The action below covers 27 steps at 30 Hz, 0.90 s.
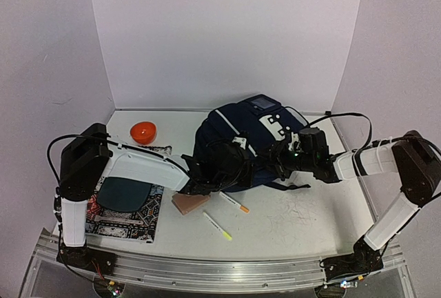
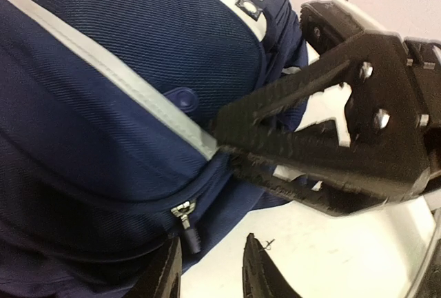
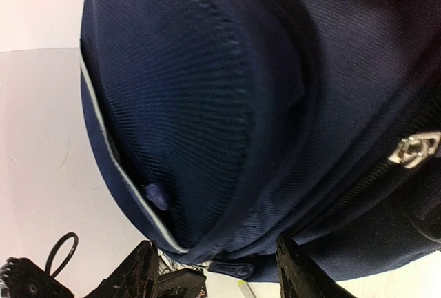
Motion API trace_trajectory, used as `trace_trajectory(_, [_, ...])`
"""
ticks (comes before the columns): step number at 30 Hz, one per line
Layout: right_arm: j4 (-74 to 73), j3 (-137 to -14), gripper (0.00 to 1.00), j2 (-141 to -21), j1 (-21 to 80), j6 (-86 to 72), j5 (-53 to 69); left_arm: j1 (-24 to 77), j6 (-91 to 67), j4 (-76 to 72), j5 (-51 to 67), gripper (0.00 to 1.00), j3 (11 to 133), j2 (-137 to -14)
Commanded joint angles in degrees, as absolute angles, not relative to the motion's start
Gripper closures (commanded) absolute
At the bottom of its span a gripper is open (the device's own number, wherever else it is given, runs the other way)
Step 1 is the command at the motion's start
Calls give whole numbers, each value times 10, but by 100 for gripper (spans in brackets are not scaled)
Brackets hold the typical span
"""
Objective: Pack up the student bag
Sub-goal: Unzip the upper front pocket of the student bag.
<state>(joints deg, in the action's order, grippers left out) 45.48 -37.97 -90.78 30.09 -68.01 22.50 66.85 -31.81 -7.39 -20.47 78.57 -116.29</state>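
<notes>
Top cam: navy-blue striped fabric backpack [image 1: 227, 139] lies mid-rear on white tabletop [image 1: 303, 208], white walls [image 1: 207, 36] round it; its grey label [image 1: 262, 101] too small to read. L wrist cam: my left gripper [image 2: 210, 260] slightly spread, nothing btwn fingers, beside a metal zip pull [image 2: 183, 210]. R wrist cam: my right gripper [image 3: 215, 246] pinches a fold of the backpack.

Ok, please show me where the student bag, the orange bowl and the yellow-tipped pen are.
student bag [image 1: 222, 127], top external view, navy upper fabric.
orange bowl [image 1: 143, 132], top external view, centre of the bowl.
yellow-tipped pen [image 1: 217, 225], top external view, middle of its white barrel.
</notes>
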Motion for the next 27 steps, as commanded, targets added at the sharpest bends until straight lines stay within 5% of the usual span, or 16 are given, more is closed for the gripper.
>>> trace_trajectory(1, [468,-367,40,-893,303,-683,214,671,-346,-90,-187,68,817,-1185])
trace_trajectory(16, [466,-383,40,-894,303,-676,224,671,-408,-55,-260,77,867,-1241])
trace_trajectory(23, [467,-410,41,-906,303,-671,245,671,-412,-39,-282,100,879,-1241])
trace_trajectory(27, [472,-425,40,-918,305,-677,256,670,-398,-39,-274,100,864,-1214])
